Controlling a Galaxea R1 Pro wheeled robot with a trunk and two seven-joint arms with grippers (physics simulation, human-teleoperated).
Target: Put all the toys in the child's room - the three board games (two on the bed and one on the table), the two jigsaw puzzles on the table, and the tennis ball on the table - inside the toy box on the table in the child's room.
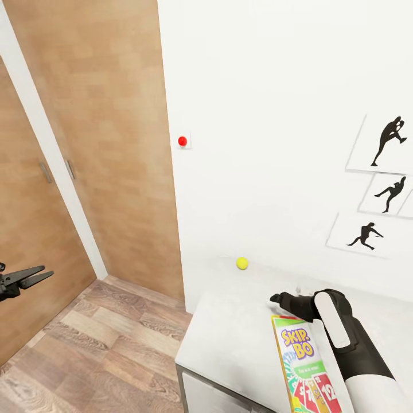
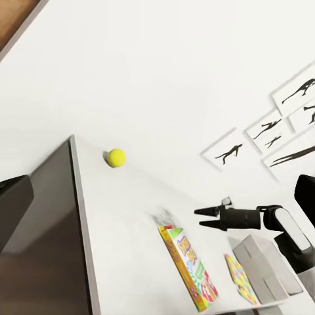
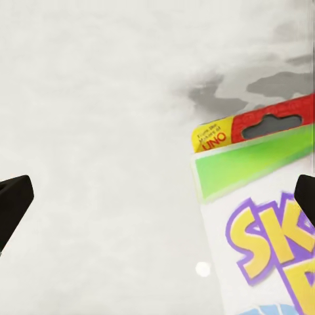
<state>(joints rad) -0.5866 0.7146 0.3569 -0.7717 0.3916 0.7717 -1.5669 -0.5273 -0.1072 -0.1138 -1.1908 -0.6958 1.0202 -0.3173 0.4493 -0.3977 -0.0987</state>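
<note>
1. The right gripper is seen low over the table, its dark fingers pointing left and down toward the tabletop, just past the top end of the SKIP-BO box

2. In the right wrist view the two fingertips are shown wide apart with only bare tabletop and the box's top corner between them; the box is caught at one side, by one fingertip, so nothing is held

3. The box is laid flat with its long axis running from the table's near edge toward the wall, roughly in line with the right forearm

4. The ball is spotted further on, near the wall, ahead of the right gripper and a little to its left, well apart from the box

5. The left gripper is held out over the floor, far from the table; its fingers appear slightly parted and empty

6. The right arm is judged clearly the nearer one; a reach forward would be needed for the ball, a pull back for the box

7. The toy box is glimpsed in the left wrist view beside the right arm
</note>
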